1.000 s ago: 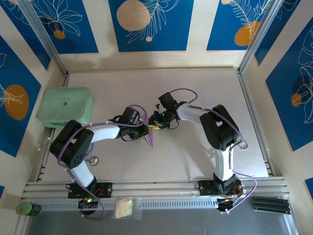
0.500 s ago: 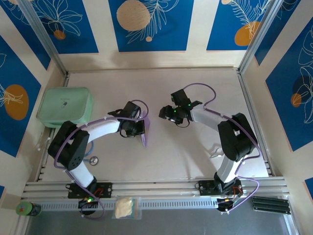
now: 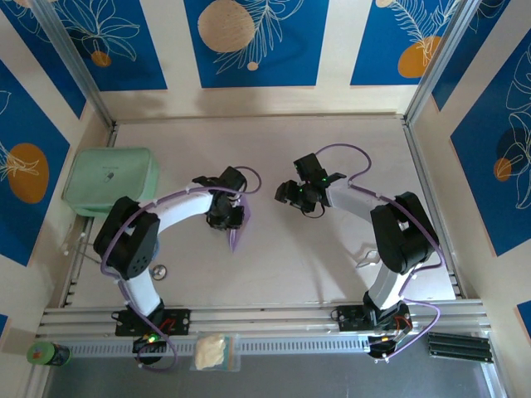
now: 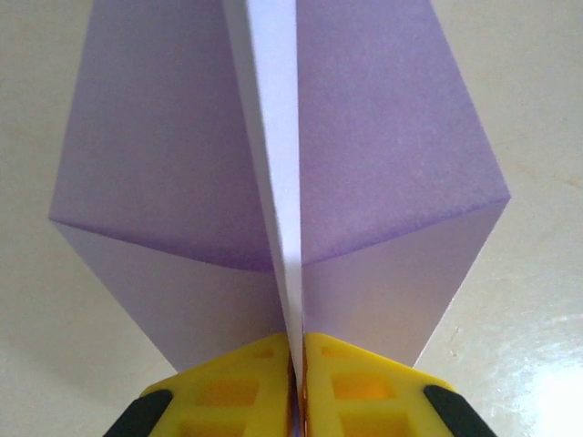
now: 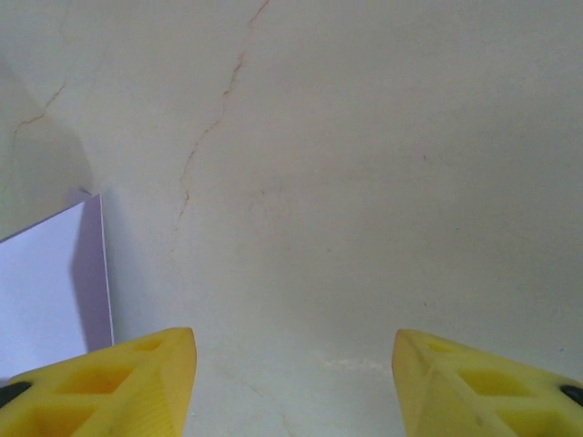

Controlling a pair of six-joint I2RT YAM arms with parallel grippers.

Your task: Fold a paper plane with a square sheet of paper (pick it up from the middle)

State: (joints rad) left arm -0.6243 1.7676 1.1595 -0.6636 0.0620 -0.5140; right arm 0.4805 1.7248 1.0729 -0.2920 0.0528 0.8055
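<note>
Left hand [image 4: 296,350] pinches the paper plane [image 3: 235,238], nose toward the near edge.

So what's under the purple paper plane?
The pale table shows around the paper plane, pinched at its middle fold by the left gripper. Whatever is right beneath its wings is covered.

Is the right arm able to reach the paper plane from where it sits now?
Probably yes. The right fingers are open, with bare table between them and the paper plane. The left fingers, shut on its centre fold, leave only the wings free.
</note>
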